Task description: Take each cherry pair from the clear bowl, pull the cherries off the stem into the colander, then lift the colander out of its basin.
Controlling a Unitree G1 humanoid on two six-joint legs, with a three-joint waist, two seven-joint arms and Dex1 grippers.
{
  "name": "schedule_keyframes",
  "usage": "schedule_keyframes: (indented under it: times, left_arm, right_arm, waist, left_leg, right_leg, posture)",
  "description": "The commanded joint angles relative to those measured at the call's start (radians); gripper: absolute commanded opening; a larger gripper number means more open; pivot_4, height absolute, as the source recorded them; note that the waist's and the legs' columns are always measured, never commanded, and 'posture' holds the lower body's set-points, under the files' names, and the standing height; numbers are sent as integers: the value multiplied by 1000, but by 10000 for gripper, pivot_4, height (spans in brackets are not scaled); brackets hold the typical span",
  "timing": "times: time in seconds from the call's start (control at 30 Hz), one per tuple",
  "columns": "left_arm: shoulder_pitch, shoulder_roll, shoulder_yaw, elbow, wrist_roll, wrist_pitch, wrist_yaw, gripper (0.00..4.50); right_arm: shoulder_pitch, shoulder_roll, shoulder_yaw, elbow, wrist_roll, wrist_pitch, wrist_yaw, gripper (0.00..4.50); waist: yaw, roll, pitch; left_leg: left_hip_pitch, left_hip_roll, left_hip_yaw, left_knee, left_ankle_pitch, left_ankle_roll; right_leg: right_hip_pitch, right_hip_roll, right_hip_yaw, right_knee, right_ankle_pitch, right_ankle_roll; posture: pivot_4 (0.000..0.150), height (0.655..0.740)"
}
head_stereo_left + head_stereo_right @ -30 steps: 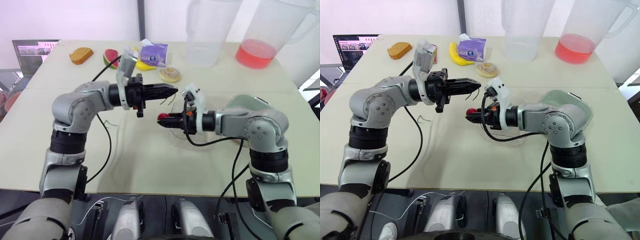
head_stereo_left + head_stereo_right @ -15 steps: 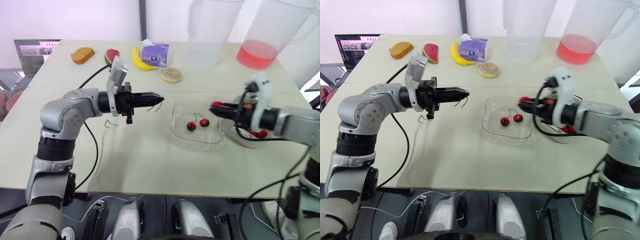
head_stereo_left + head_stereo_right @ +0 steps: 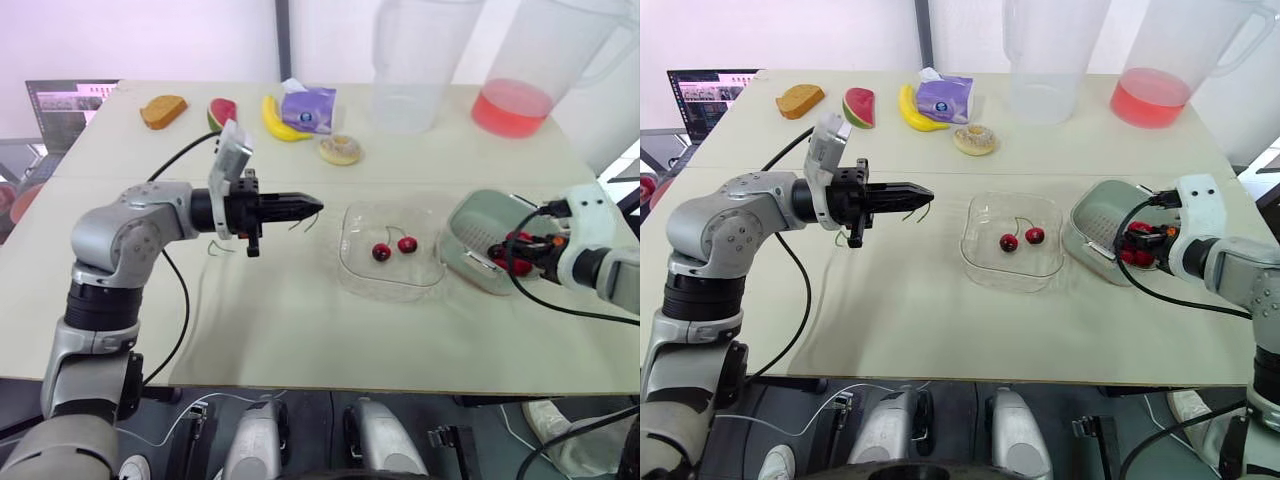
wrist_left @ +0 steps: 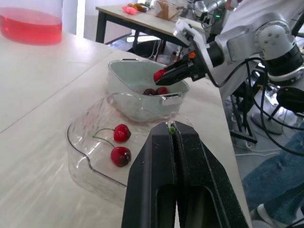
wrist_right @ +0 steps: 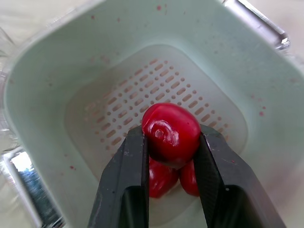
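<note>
The left claw hangs over the worktop, well apart from the right one. Its fingers are pressed together on a thin green stem, which curls out at the tips. Back by its wrist and lower down, a loose stem lies on the worktop. Farther back from that wrist, along the far edge, sit a bread slice, a watermelon wedge, a banana, a purple tissue pack and a doughnut.

Ahead of the left claw's tips, near but not touching, stands the clear bowl. One cherry pair lies in it, the two fruits joined at the stalk.

Past the bowl is the pale green colander. The right claw reaches in over its rim, fingers set narrowly apart and clamping a single red cherry. Directly below this claw, two loose cherries rest on the perforated floor, touching each other. Beyond both claws stand a clear pitcher and a pitcher of red liquid.
</note>
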Motion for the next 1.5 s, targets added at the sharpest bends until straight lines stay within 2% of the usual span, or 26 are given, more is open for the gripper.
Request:
schedule_keyframes:
  times: [0.03, 0.37, 0.57, 0.63, 0.8, 1.0, 1.17, 1.27, 1.37, 1.5]
  left_arm:
    - [-8, 2, 5, -26, 1, -18, -2, 0]
    - [-19, -13, 1, -35, 0, -9, 16, 0]
    - [-25, -13, 2, -39, -3, -3, 25, 0]
    - [-27, -14, 3, -40, -5, 0, 28, 0]
    - [-27, -12, 3, -39, -4, 0, 30, 0]
    - [-26, 2, 5, -32, 1, -3, 21, 0]
    - [-18, 13, 8, -21, 22, -12, 38, 0]
    - [-4, 21, 15, -12, 47, -18, 64, 0]
    - [26, 27, 29, -9, 64, -19, 101, 0]
    - [104, 22, 124, -8, 59, 25, 233, 0]
  right_arm:
    - [-33, 13, -5, 18, -27, -46, 8, 8272]
    - [-133, 45, 70, 120, -88, -119, 33, 8272]
    - [-140, 46, 58, 129, -98, -128, 45, 37460]
    - [-140, 46, 39, 118, -95, -124, 47, 44470]
    - [-129, 36, -20, 37, -55, -111, 80, 44470]
    - [-39, 28, -160, -262, 186, -144, 288, 44470]
    - [13, 27, -157, -415, 379, -183, 411, 44470]
    - [89, -50, -51, -465, 300, -282, 522, 44470]
    - [109, -96, 44, -448, 214, -350, 531, 44470]
    - [74, -90, 114, -421, 220, -342, 500, 44470]
  waist:
    - [1, 0, 0]
    - [1, 0, 0]
    - [2, 0, 0]
    - [2, 0, 0]
    - [2, 0, 0]
    - [3, 0, 0]
    - [1, 0, 0]
    - [2, 0, 0]
    - [1, 0, 0]
    - [-2, 0, 0]
  left_leg:
    - [0, 0, 0, 0, 0, 0]
    - [0, 0, 0, 0, 0, 0]
    - [0, 0, 0, 0, 0, 0]
    - [0, 0, 0, 0, 0, 0]
    - [0, 0, 0, 0, 0, 0]
    - [0, 0, -1, 0, 0, 0]
    - [1, 0, -1, 1, 0, 0]
    - [1, 0, -1, 0, 0, 0]
    - [1, 0, -1, 1, 0, 0]
    - [1, 0, -1, 1, 0, 0]
  right_leg:
    - [0, 0, 0, 0, 0, 0]
    - [0, 0, 0, 0, 0, 0]
    - [0, 0, 0, 0, 0, 0]
    - [0, 0, 0, 0, 0, 0]
    - [0, 0, 0, 0, 0, 0]
    - [0, 0, -1, 0, 0, 0]
    - [2, -1, -1, 0, 0, 0]
    - [2, 0, -1, 0, 0, 0]
    - [2, 0, -1, 0, 0, 0]
    - [2, -1, -1, 0, 0, 0]
  posture:
    - [1500, 7400]
    - [1500, 7400]
    - [1500, 7400]
    - [1500, 7400]
    - [1500, 7400]
    - [1500, 7400]
    - [1500, 7400]
    - [1500, 7400]
    - [1500, 7400]
    - [1500, 7400]
